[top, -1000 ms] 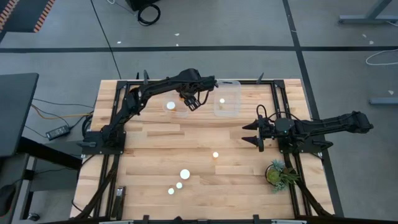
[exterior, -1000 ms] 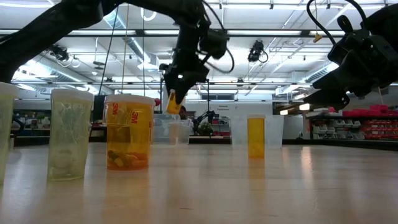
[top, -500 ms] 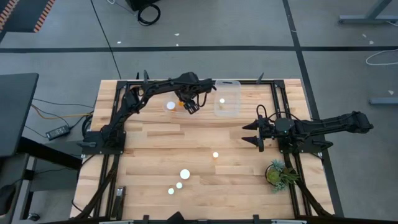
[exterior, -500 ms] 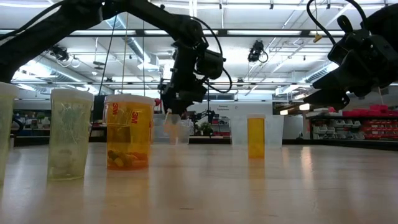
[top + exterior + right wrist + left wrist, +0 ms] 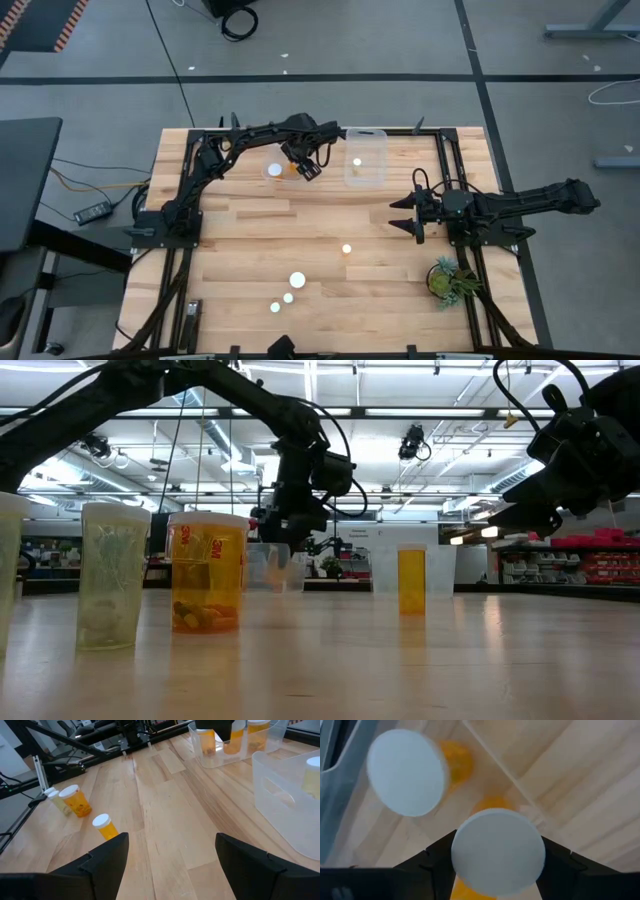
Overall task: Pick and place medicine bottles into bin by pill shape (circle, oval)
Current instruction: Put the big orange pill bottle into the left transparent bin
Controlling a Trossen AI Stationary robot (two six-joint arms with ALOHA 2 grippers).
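- High view: we see the left gripper (image 5: 303, 165) in the upper middle of the frame, over a small clear bin (image 5: 281, 171) at the far edge of the wooden table (image 5: 250, 235).
- In the left wrist view its dark fingers (image 5: 437, 860) are clamped on either side of an orange bottle (image 5: 497, 852) with a white cap, which fills the lower centre of that frame.
- A second capped bottle (image 5: 407, 772) stands in the same bin, at the upper left of the left wrist view.
- In the high view a larger clear bin (image 5: 365, 160) lies just right of the small one, with one white cap (image 5: 356, 162) inside.
- The right gripper (image 5: 408, 214) waits at the right of the high view, above the table, fingers spread wide and holding nothing.
- Lower in the high view, a lone bottle (image 5: 346, 249) stands near the centre, and three more white caps (image 5: 288, 290) cluster at the lower middle.
- A small green plant (image 5: 445, 277) sits at the lower right.
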